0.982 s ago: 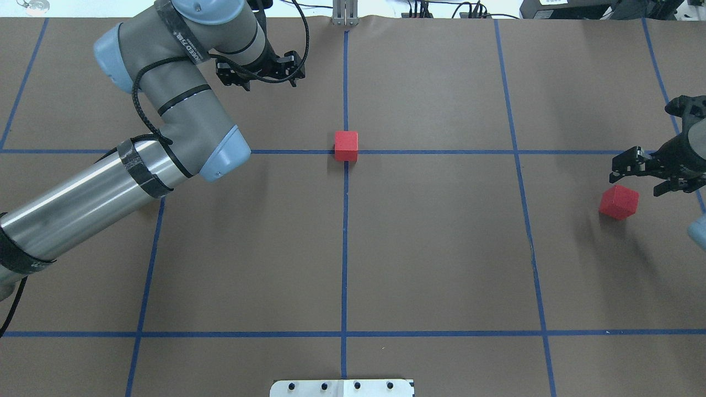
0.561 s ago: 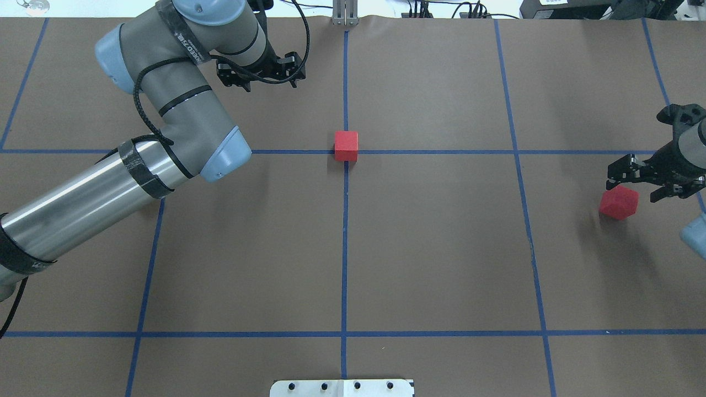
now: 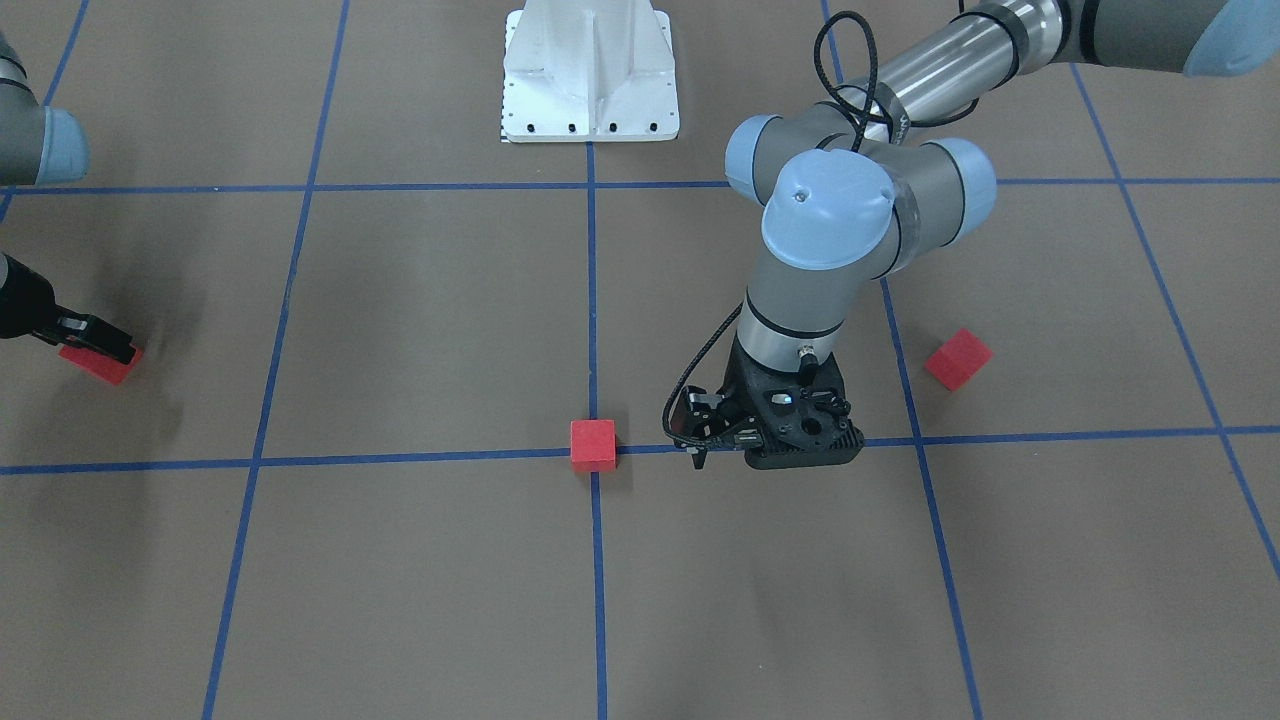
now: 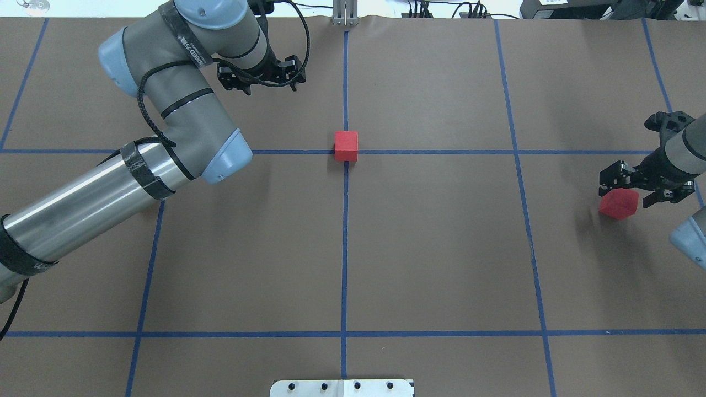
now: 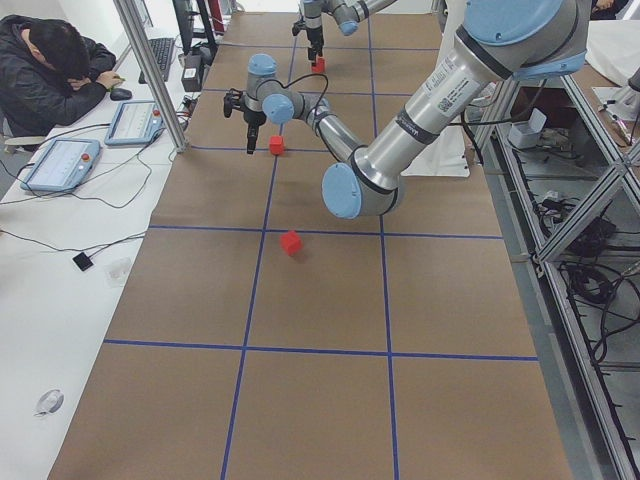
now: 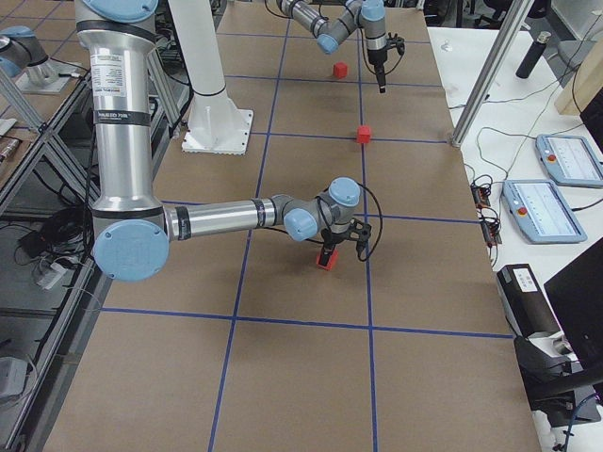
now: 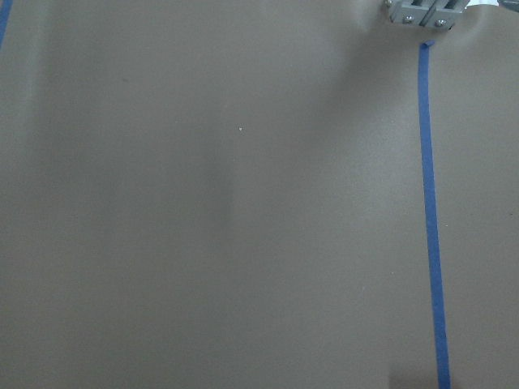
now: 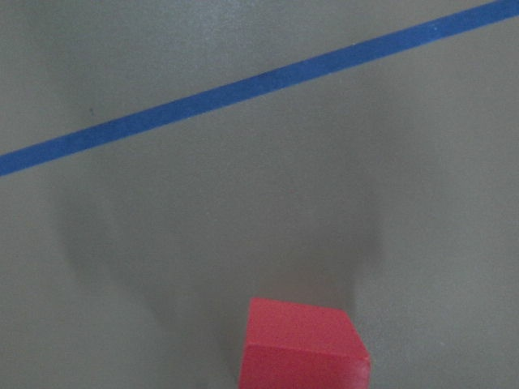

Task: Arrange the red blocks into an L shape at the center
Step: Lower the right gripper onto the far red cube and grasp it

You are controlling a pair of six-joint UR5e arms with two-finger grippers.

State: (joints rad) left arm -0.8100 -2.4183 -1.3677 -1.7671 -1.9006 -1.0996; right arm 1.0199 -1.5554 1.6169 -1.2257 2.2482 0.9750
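Observation:
One red block (image 4: 346,146) sits on the center tape crossing (image 4: 365,151); it also shows in the front view (image 3: 592,444). A second red block (image 4: 618,203) lies tilted at the right, low in the right wrist view (image 8: 302,344). My right gripper (image 4: 641,187) is open, just above it and straddling it. The third red block (image 3: 958,358) lies on the left side, hidden under my left arm in the overhead view. My left gripper (image 4: 260,77) looks open and empty, beyond and to the left of the center block.
The white robot base plate (image 4: 342,387) is at the near edge. A metal bracket (image 4: 345,16) stands at the far edge. My left forearm and elbow (image 4: 182,127) hang over the left half. An operator (image 5: 55,70) sits at the far side with tablets.
My right gripper has moved left and come down over the right red block. My left arm has shifted only slightly. The blocks have not moved.

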